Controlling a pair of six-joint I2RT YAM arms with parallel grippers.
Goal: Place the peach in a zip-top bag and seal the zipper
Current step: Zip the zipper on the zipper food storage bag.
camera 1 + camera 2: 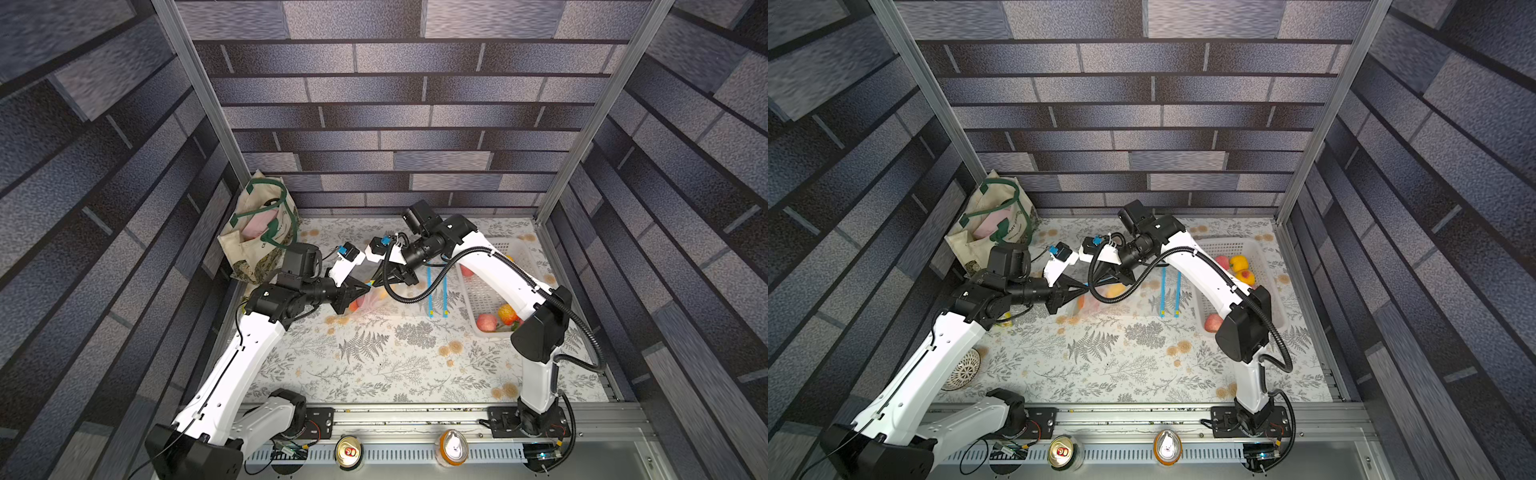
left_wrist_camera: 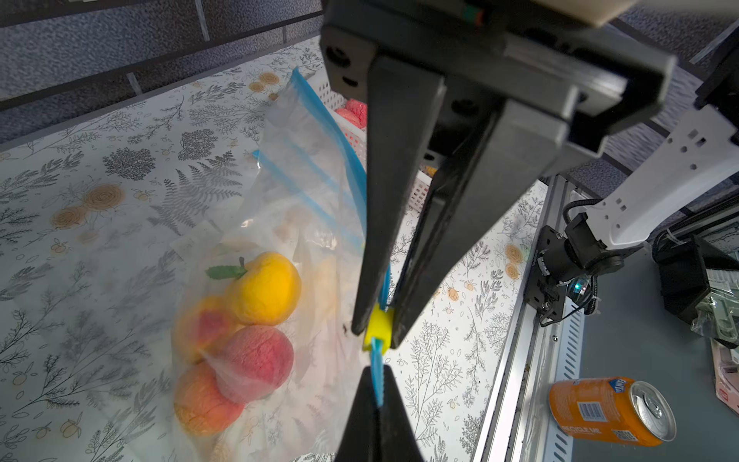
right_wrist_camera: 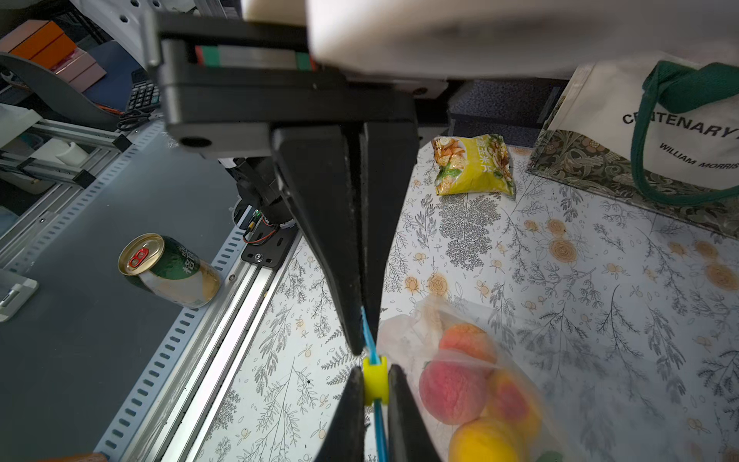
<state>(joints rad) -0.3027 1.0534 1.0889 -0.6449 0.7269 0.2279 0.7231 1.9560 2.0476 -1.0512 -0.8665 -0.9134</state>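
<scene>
My left gripper (image 2: 378, 394) pinches the zipper strip (image 2: 376, 360), and the right gripper (image 3: 375, 374) clamps the slider (image 2: 378, 326). I should pull it straight along, with the strip taut.

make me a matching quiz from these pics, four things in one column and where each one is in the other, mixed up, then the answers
1 yellow slider
2 snack packet
3 orange can
4 pink peach

A inside the zip-top bag
B on the grey ledge past the rail
C between the jaws of the right gripper
D on the tablecloth beside the tote bag

Pairs: 1-C, 2-D, 3-B, 4-A
</scene>
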